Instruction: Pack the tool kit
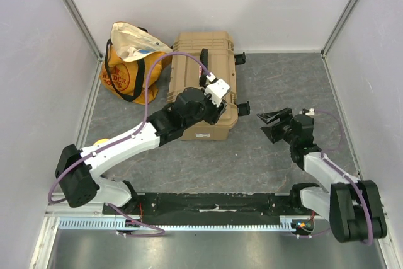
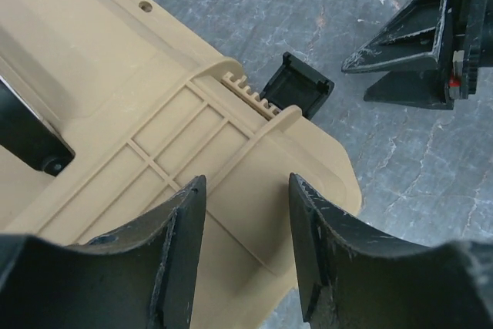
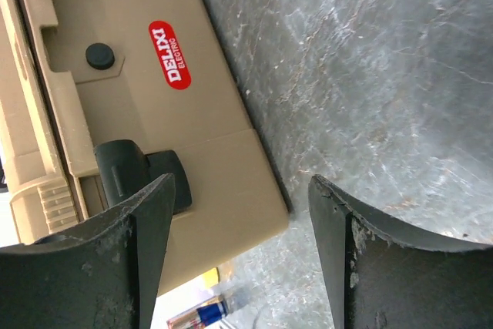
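1. Lying closed on the grey stone-patterned bench [image 1: 252,168], the large tan ribbed plastic toolbox [image 1: 195,48] sits centre-left. Its long axis runs near to far, and an orange-yellow cloth bag [image 1: 126,70] is just beside its far left.
2. On the side facing the right arm, two latches stick outward. The nearer black latch [image 2: 296,88] is judged unfastened.
3. Over the toolbox's near right corner, the left tool [image 2: 246,182] has its fingers apart, straddling a raised rib [image 2: 254,132]. Contact cannot be confirmed, and nothing is visibly clamped.
4. Over bare bench to the right of the toolbox, the right tool [image 3: 240,182] has its fingers wide apart and holds nothing. It points toward the latch side.
5. Judgement: the nearer black latch lies between the two tools. The right tool is the closer, just to the right of it. The right tool faces it squarely across a bare stretch, the better line for pressing it shut.
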Controlling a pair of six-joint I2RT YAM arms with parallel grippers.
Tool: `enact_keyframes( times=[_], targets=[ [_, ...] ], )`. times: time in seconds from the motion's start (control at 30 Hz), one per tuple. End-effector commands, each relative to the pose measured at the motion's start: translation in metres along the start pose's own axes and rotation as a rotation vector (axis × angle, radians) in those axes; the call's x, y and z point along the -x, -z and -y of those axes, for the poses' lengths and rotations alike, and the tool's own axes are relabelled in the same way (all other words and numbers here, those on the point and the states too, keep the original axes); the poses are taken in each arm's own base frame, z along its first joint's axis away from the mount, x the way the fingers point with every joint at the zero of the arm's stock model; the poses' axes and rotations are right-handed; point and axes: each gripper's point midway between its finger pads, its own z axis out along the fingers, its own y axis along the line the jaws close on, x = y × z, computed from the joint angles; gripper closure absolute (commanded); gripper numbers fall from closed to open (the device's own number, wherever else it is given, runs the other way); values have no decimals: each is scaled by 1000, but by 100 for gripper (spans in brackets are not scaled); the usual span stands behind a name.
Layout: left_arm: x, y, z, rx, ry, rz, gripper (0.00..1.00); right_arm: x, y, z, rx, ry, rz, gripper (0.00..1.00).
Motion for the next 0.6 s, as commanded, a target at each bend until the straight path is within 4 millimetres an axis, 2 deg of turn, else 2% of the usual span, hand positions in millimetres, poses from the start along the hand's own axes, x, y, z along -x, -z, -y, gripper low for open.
enact_keyframes(
  times=[0.0, 0.1, 0.23, 0.33, 0.4, 0.57],
  targets=[
    [-13, -10, -3, -3, -124, -70, 49, -8, -3, -48, 244, -40, -86, 23],
    [-51, -18, 5, -43, -146, -208, 57, -17, -9, -49, 271, -83, -150, 20],
    [-80, -19, 17, -87, -144, -282, 61, -22, -12, -56, 337, -112, -181, 13],
    [-93, -18, 20, -99, -139, -305, 61, -24, -15, -57, 359, -119, -186, 9],
    [-98, -18, 23, -113, -141, -319, 61, -24, -13, -66, 401, -109, -187, 8],
    [-99, -16, 24, -113, -121, -319, 61, -31, -18, -87, 473, -117, -223, 8]
  ],
)
